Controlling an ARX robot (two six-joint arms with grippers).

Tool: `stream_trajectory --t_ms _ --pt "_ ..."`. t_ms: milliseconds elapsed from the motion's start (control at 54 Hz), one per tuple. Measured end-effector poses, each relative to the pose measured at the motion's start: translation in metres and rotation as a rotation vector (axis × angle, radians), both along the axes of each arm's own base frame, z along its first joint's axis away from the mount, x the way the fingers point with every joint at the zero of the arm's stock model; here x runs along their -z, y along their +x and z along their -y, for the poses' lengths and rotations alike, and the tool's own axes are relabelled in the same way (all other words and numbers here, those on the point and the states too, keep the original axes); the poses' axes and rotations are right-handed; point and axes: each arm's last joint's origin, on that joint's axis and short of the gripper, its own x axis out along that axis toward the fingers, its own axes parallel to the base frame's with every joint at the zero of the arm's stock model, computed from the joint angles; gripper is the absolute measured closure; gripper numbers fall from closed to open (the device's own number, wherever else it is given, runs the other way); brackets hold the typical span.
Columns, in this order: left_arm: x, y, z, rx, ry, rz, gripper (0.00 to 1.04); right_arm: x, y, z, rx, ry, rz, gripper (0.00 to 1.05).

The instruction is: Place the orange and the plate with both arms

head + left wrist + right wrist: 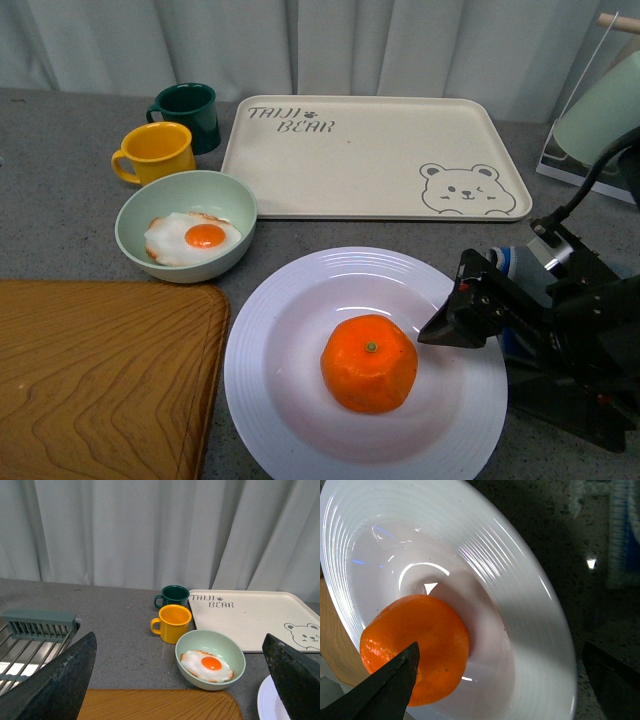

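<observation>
The front camera looks down over the table [60,170] toward the curtain [400,40]. The left wrist camera, low, faces that curtain too; both show the bowl [190,190]. The right wrist camera sits close above the plate [530,610], shared with the front view.

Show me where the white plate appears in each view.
Front view: the plate fills the lower middle, holding the orange.
Left wrist view: only a sliver of plate, near the green bowl.
Right wrist view: it fills most of the picture.
Shared landmark: the wooden board beside it.
</observation>
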Motion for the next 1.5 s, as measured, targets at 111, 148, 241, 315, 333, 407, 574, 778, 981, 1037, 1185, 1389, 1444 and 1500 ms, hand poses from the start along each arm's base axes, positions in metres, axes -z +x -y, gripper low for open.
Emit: stream_trajectory --t_ms 111,148,241,315,333,407,574,778,981,1037,1185,1389,1444,1500 --pt "0.000 0.000 0.000 0.000 0.000 0.000 0.07 0.004 0.009 -0.004 0.000 -0.004 -0.023 0.09" --pt "0.000 0.000 0.000 0.000 0.000 0.000 0.07 0.005 0.011 -0.005 0.000 -0.008 -0.031 0.09" --pt "0.000 0.000 0.000 0.000 0.000 0.000 0.07 0.008 0.018 -0.006 0.010 -0.040 -0.070 0.21" --pt "0.000 0.000 0.000 0.000 0.000 0.000 0.07 0.010 0.020 -0.004 0.015 -0.059 -0.095 0.34" --pt "0.000 0.000 0.000 0.000 0.000 0.000 0.07 0.010 0.020 -0.004 0.016 -0.061 -0.098 0.36" --pt "0.000 0.000 0.000 0.000 0.000 0.000 0.07 0.012 0.022 -0.003 0.022 -0.070 -0.112 0.47" --pt "0.000 0.000 0.000 0.000 0.000 0.000 0.07 0.016 0.022 -0.002 0.016 -0.078 -0.136 0.71" --pt "0.000 0.000 0.000 0.000 0.000 0.000 0.07 0.015 0.022 -0.004 -0.012 -0.033 -0.143 0.86" --pt "0.000 0.000 0.000 0.000 0.000 0.000 0.07 0.012 0.019 -0.003 -0.019 -0.011 -0.101 0.87" --pt "0.000 0.000 0.000 0.000 0.000 0.000 0.07 0.010 0.017 -0.003 -0.021 0.000 -0.071 0.89" --pt "0.000 0.000 0.000 0.000 0.000 0.000 0.07 0.002 0.011 -0.002 -0.017 0.086 0.040 0.95" --pt "0.000 0.000 0.000 0.000 0.000 0.000 0.07 -0.005 0.003 0.000 0.015 0.179 0.155 1.01" --pt "0.000 0.000 0.000 0.000 0.000 0.000 0.07 -0.007 0.004 0.002 0.013 0.199 0.187 1.01" --pt "0.000 0.000 0.000 0.000 0.000 0.000 0.07 -0.013 0.007 0.003 0.010 0.238 0.221 1.01"
